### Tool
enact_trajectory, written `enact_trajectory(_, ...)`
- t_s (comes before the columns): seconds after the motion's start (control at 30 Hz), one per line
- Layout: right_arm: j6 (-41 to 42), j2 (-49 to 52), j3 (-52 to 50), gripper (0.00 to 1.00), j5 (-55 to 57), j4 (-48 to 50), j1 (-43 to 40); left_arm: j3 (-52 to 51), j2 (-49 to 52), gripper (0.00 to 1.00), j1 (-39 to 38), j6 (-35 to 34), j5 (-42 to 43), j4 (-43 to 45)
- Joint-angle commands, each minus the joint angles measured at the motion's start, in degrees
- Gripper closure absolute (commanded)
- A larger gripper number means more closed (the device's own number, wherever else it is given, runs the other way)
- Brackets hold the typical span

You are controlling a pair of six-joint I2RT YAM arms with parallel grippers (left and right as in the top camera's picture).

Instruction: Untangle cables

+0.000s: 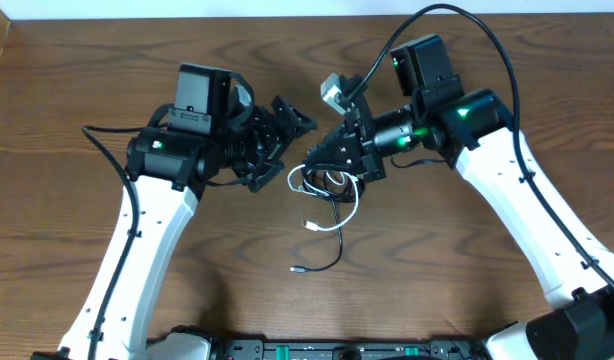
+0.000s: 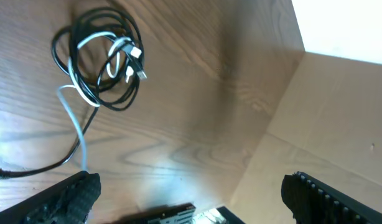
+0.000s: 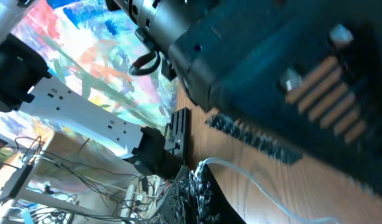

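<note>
Overhead | tangled bundle of thin black and white cords (image 1: 325, 186) at centre of brown wooden surface (image 1: 67, 250) | left pincer (image 2: 194, 198) apart, empty | right pincer (image 1: 323, 160) over bundle, shut | risk: hoisting whole knot tightens loops

A robotics lab: two white-and-black robot arms (image 1: 137, 250) stand at a brown wood-grain table (image 1: 47, 250), with tangled loose wiring (image 3: 85, 186) beneath a colourful painted backdrop (image 3: 85, 43).

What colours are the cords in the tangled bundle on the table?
Black and white. The bundle shows best in the left wrist view.
</note>
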Motion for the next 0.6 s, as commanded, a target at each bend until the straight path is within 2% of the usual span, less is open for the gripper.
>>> enact_trajectory(0.0,-1.5,-1.0,0.1,0.99,-1.2,0.3,1.1,0.4,-0.1,0.0,-0.7,-1.1,1.0,0.0)
enact_trajectory(0.03,-1.5,-1.0,0.1,0.99,-1.2,0.4,1.2,0.4,-0.1,0.04,-0.7,-1.1,1.0,0.0)
enact_trajectory(0.07,-1.5,-1.0,0.1,0.99,-1.2,0.5,1.4,0.4,-0.1,0.11,-0.7,-1.1,1.0,0.0)
enact_trajectory(0.17,-1.5,-1.0,0.1,0.99,-1.2,0.7,1.5,0.4,-0.1,0.26,-0.7,-1.0,1.0,0.0)
enact_trajectory(0.2,-1.5,-1.0,0.1,0.99,-1.2,0.7,1.5,0.4,-0.1,0.35,-0.7,-1.0,1.0,0.0)
enact_trajectory(0.33,-1.5,-1.0,0.1,0.99,-0.9,0.7,1.5,0.4,0.0,0.53,-0.8,-1.0,1.0,0.0)
enact_trajectory(0.43,-1.5,-1.0,0.1,0.99,0.6,0.7,1.5,0.4,0.0,0.54,-0.7,-0.8,1.0,-0.3)
enact_trajectory(0.5,-1.0,-1.0,0.1,0.99,4.2,0.7,1.4,0.4,0.0,0.36,-0.7,1.5,-1.0,-0.3)
enact_trajectory(0.57,2.8,-1.0,0.1,0.99,9.2,1.4,1.1,0.4,0.0,0.29,-0.7,3.6,-5.3,-1.1)
